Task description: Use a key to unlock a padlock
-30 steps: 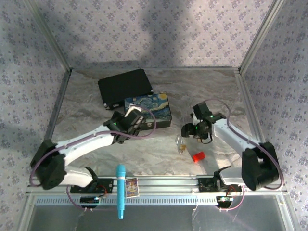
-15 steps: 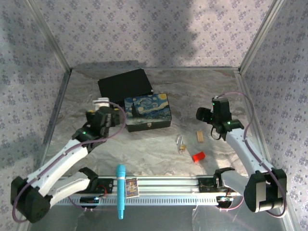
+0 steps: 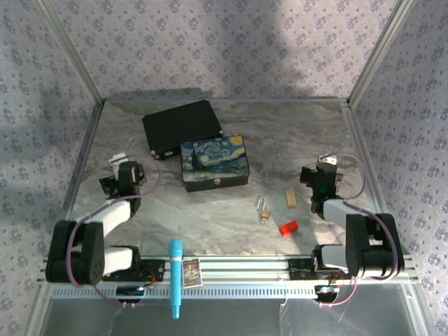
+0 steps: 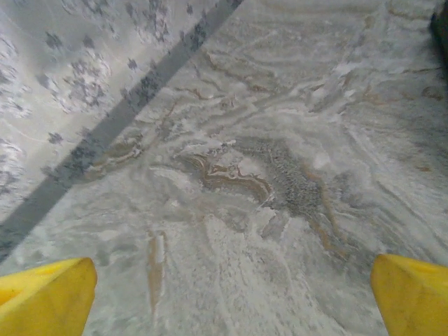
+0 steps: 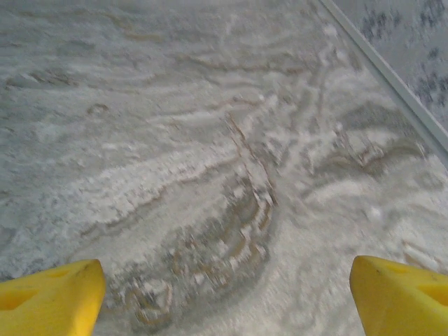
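On the table (image 3: 175,210), top view: padlock (image 3: 264,210) lies between the arms, well apart from both, long axis near-far, shackle toward the painted box (image 3: 214,162). Left wrist: left gripper (image 4: 227,297) spread wide, nothing held. Right wrist: right gripper (image 5: 224,294) likewise wide, nothing held.

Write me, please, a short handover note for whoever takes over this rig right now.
Left gripper: open, empty, over bare table by the left wall.
Right gripper: open, empty, by the right wall.
Padlock: lying on the table between the painted box and the red block, apart from both grippers.
Key: too small to make out.
Done: cannot tell whether the shackle is released.
To do: check the lock; if shut, find the key and unlock.
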Controlling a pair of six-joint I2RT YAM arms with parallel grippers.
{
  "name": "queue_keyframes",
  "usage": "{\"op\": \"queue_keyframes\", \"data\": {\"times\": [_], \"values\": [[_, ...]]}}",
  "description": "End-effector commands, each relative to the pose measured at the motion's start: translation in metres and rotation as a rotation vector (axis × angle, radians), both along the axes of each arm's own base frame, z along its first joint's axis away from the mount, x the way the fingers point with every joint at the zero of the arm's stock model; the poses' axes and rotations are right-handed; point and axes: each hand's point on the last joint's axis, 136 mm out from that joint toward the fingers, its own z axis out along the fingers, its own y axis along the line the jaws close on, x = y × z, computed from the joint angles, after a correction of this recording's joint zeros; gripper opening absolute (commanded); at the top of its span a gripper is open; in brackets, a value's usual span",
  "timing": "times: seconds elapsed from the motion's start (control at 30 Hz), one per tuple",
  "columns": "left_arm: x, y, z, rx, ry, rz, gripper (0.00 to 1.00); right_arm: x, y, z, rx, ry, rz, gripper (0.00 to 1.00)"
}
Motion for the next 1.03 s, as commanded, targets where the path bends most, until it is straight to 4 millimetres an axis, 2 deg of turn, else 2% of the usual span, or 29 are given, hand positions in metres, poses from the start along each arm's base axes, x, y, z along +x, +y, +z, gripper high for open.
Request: {"op": "queue_keyframes", "data": {"times": [0.0, 0.1, 0.17, 0.2, 0.23, 0.3, 0.33, 0.37, 1.0], "values": [[0.036, -0.009, 0.031, -0.068, -0.214, -0.131, 1.00, 0.027, 0.009, 0.036, -0.045, -0.204, 0.080, 0.91], [0.047, -0.012, 0.019, -0.088, -0.232, -0.185, 1.00, 0.034, 0.016, 0.013, -0.043, -0.179, 0.128, 0.91], [0.052, -0.030, 0.014, -0.088, -0.191, -0.288, 1.00, 0.043, 0.024, 0.015, -0.054, -0.149, 0.163, 0.92], [0.054, -0.034, 0.010, -0.089, -0.195, -0.310, 1.00, 0.045, 0.031, 0.007, -0.032, -0.104, 0.212, 0.99], [0.058, -0.037, 0.002, -0.093, -0.184, -0.331, 1.00, 0.047, 0.028, 0.009, -0.004, -0.120, 0.214, 0.99], [0.068, -0.052, 0.002, -0.075, -0.163, -0.412, 1.00, 0.047, 0.023, 0.008, 0.008, -0.115, 0.204, 0.99], [0.065, -0.053, -0.004, -0.083, -0.127, -0.415, 1.00, 0.047, 0.024, 0.007, 0.002, -0.109, 0.201, 0.99], [0.067, -0.053, 0.000, -0.071, -0.165, -0.416, 1.00, 0.047, 0.024, 0.008, 0.003, -0.113, 0.202, 0.99], [0.066, -0.053, -0.002, -0.073, -0.140, -0.412, 1.00, 0.047, 0.024, 0.008, 0.012, -0.111, 0.212, 0.99]]}}
